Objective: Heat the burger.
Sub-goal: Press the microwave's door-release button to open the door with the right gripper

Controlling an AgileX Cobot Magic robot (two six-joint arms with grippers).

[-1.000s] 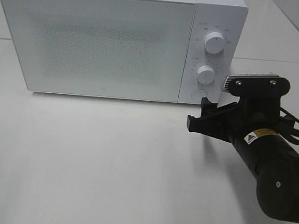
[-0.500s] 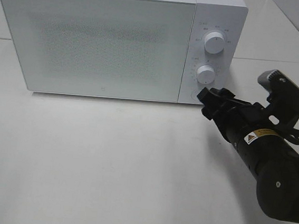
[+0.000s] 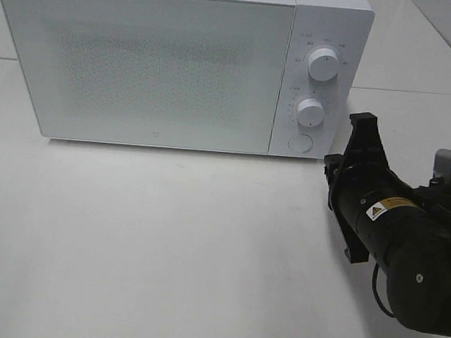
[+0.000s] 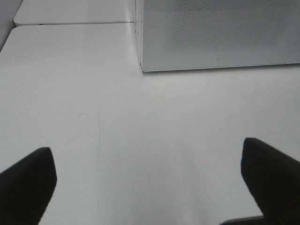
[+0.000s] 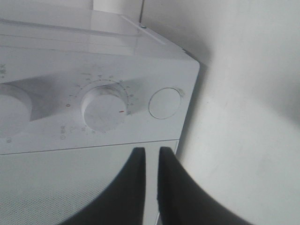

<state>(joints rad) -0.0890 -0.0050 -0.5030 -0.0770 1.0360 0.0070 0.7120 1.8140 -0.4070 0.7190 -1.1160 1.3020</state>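
left hand [image 4: 146, 150]: fingers [image 4: 28, 180] standing wide apart, nothing between them, hanging over bare white bench [image 4: 140, 117]; only the wrist camera is showing it

microwave [image 3: 156, 58] is sitting at the back of the bench, taking up the left and middle of the overhead view. door [image 3: 147, 66] is sitting flush with the front, frosted, so can't tell what's inside

burger: not showing in any view

control panel is running down the right side of the microwave: upper knob [image 3: 323, 63], lower knob [image 3: 310, 112] under it, round button [image 3: 299, 142] at the bottom

right arm [image 3: 409, 251] is lying low over the bench at the far right, reaching toward the microwave's lower right front corner, close to the round button but looking clear of the panel

right hand [image 5: 151, 151]: fingers [image 5: 136, 187] sitting nearly together, just a thin slit between, gripping nothing. its wrist camera is looking at the lower knob and the button
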